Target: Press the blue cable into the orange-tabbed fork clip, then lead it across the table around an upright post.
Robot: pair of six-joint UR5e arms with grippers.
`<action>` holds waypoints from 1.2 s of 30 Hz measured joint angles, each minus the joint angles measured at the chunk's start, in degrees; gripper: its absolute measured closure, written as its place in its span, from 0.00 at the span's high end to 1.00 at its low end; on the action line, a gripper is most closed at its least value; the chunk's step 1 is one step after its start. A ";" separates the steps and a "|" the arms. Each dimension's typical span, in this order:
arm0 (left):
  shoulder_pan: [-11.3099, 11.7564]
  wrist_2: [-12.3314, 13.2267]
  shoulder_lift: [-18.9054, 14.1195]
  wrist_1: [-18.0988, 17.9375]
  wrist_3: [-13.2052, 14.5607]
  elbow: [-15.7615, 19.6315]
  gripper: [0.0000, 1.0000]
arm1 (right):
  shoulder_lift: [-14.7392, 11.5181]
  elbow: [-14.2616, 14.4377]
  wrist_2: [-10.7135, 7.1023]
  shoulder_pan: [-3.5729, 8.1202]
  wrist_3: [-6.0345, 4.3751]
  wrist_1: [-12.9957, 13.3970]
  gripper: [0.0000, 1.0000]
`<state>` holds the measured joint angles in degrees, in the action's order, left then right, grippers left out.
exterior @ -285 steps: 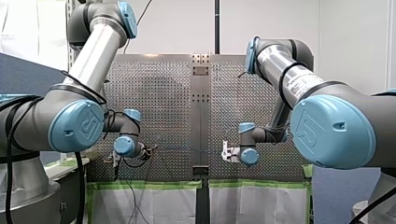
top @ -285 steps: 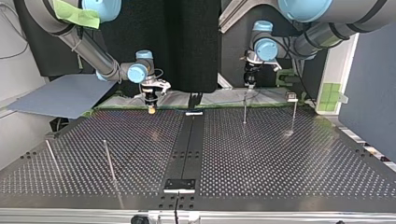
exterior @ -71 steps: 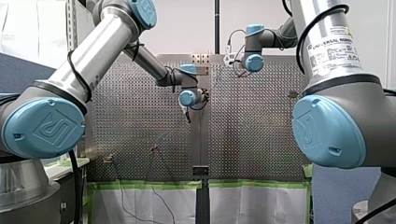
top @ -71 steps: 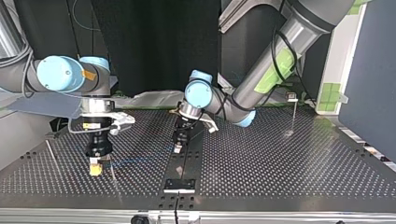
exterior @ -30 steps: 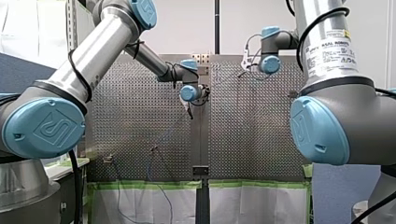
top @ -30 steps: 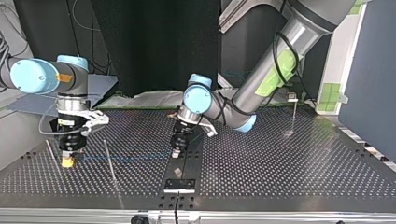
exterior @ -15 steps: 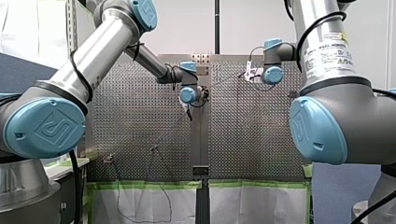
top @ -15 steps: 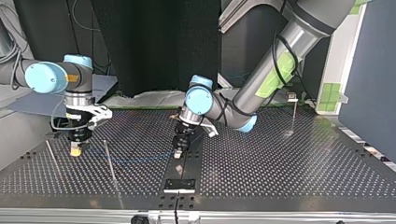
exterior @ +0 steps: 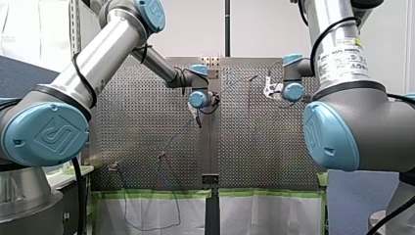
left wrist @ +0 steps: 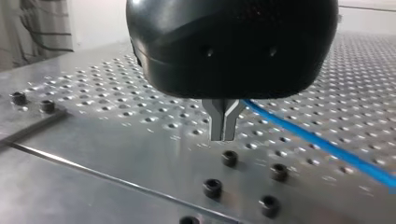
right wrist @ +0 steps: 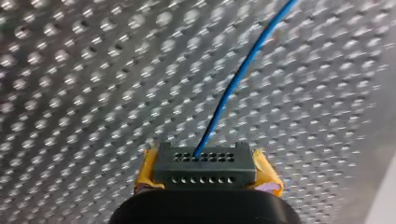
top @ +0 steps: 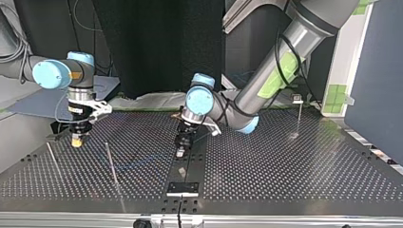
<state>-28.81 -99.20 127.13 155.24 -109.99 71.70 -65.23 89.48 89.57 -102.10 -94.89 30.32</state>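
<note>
Both arms reach low over the worktop (top: 285, 156), wrists pointing down. My right pincer (right wrist: 204, 163) has its yellow pads clamped on the grey block at the end of the single blue cable (right wrist: 236, 79), which runs straight ahead of it. My left pincer (left wrist: 224, 133), metal fingers pressed together, grips the same cable at mid-worktop; it trails off sideways. Three upright posts (top: 111, 164) in top view.

Cable (right wrist: 236, 79) blue. Table (right wrist: 70, 70) silver, dotted w/ holes. Right gripper (right wrist: 205, 162): pads (right wrist: 264, 175) yellow. Left gripper (left wrist: 224, 127): body black, fingers (left wrist: 217, 116) grey metal.

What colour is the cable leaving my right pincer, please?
Blue; the cable shows best in the right wrist view.
</note>
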 joint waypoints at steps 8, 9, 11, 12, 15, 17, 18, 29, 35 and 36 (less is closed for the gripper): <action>-0.58 -3.31 -0.01 2.65 2.15 -0.01 0.80 | 2.67 0.32 -0.75 0.46 0.31 0.18 0.00; -0.66 -3.49 -0.01 2.79 2.23 0.00 0.88 | 2.81 0.36 -0.77 0.47 0.35 0.22 0.00; -0.78 -3.73 -0.01 2.94 2.28 0.02 0.93 | 2.94 0.41 -0.78 0.51 0.37 0.25 0.00; -0.86 -3.86 -0.01 3.00 2.30 0.01 0.96 | 3.00 0.50 -0.79 0.52 0.37 0.29 0.00; -1.01 -3.94 -0.01 2.95 2.32 0.00 0.99 | 3.12 0.93 -0.79 0.52 0.29 0.74 0.00; -1.04 -3.94 -0.01 2.89 2.34 0.02 0.99 | 3.23 1.51 -0.79 0.52 0.15 1.40 0.00; -1.05 -3.94 -0.01 2.85 2.37 0.02 0.99 | 3.31 1.93 -0.79 0.51 0.05 1.98 0.00; -0.67 -3.35 0.07 1.96 2.34 0.00 0.99 | 6.09 3.27 -0.67 0.16 0.06 3.60 0.00; -0.72 -3.35 0.08 2.00 2.41 -0.01 0.99 | 6.65 3.61 -0.62 0.25 0.04 3.86 0.00; -0.75 -3.33 0.08 2.01 2.41 0.00 0.99 | 6.73 3.63 -0.61 0.25 0.04 3.89 0.00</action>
<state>-29.56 -102.53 127.20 157.24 -107.58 71.70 -58.50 93.11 88.96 -101.85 -94.85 34.20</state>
